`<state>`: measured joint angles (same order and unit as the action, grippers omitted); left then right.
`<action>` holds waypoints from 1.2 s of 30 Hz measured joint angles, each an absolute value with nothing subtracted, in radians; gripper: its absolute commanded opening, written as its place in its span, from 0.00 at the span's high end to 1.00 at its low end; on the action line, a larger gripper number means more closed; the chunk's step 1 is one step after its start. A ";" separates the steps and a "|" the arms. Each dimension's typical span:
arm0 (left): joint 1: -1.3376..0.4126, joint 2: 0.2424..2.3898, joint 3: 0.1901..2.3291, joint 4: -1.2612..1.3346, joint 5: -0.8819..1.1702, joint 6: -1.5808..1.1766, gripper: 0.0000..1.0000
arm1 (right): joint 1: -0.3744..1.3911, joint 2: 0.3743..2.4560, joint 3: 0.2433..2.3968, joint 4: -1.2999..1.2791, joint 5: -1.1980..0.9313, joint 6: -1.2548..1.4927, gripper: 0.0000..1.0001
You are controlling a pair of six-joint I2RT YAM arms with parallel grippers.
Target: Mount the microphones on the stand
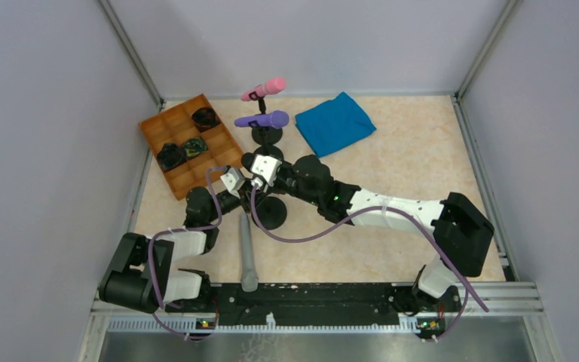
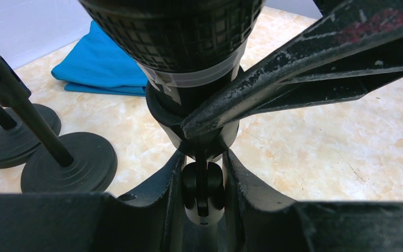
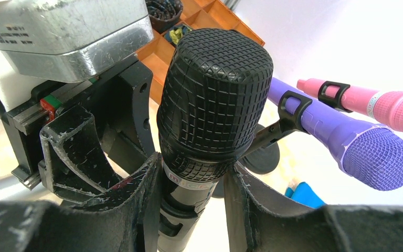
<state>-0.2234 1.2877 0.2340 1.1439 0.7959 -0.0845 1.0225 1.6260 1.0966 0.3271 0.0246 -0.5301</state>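
My right gripper is shut on a black microphone, gripping just below its mesh head. My left gripper is shut on the clip joint of a black stand, right under that microphone. In the top view both grippers, left and right, meet above this stand's round base. Behind, a purple microphone and a pink microphone sit clipped on two other stands. A grey microphone lies on the table near the front.
An orange divided tray with small dark items stands at the back left. A folded blue cloth lies at the back right of the stands. The two occupied stands' bases sit close behind my left gripper.
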 measured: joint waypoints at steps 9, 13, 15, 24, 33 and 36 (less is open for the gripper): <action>-0.223 1.288 0.234 1.144 0.795 -0.084 1.00 | 1.021 1.627 1.102 0.318 0.025 -0.525 1.00; -0.223 1.288 0.234 1.144 0.796 -0.084 1.00 | 1.021 1.625 1.103 0.318 0.025 -0.520 0.91; -0.223 1.288 0.234 1.143 0.795 -0.084 1.00 | 1.021 1.623 1.114 0.311 0.025 -0.514 0.81; -0.223 1.290 0.236 1.144 0.796 -0.084 1.00 | 1.019 1.623 1.175 0.212 0.025 -0.479 0.56; -0.224 1.294 0.240 1.147 0.815 -0.081 1.00 | 1.019 1.620 1.207 0.164 0.033 -0.454 0.35; -0.224 1.295 0.240 1.148 0.819 -0.079 1.00 | 1.019 1.606 1.206 0.142 0.032 -0.440 0.34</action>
<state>-0.2241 1.2945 0.2398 1.1477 0.8188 -0.0788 1.0187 1.6062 1.2057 0.1421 0.0319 -0.4400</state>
